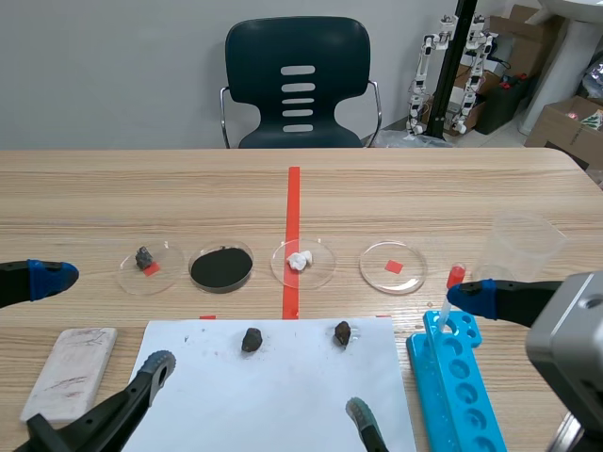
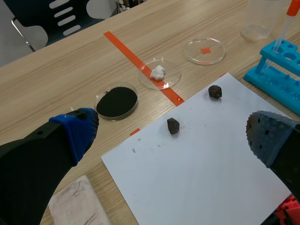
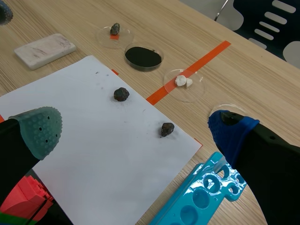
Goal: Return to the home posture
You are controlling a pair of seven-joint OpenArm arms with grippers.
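Observation:
My left gripper (image 1: 104, 320) hovers well above the table's near left, open and empty, one blue pad (image 1: 52, 278) out to the left and one grey pad (image 1: 157, 365) at the paper's corner. In the left wrist view the gripper (image 2: 172, 121) spans the white paper (image 2: 197, 164), above a dark rock (image 2: 173, 125). My right gripper (image 1: 417, 356) is open and empty too, over the paper's right edge. In its own view the right gripper (image 3: 136, 126) stands wide above the paper (image 3: 93, 140) and two dark rocks (image 3: 121, 94) (image 3: 167, 129).
Four petri dishes stand in a row beyond the paper: one with a rock (image 1: 148, 264), one with black powder (image 1: 221, 267), one with a white lump (image 1: 302, 262), one with a red square (image 1: 393, 266). A blue tube rack (image 1: 452, 386), a pipette (image 1: 450, 287), a clear beaker (image 1: 518, 247) and a white slab (image 1: 71, 372) flank the paper.

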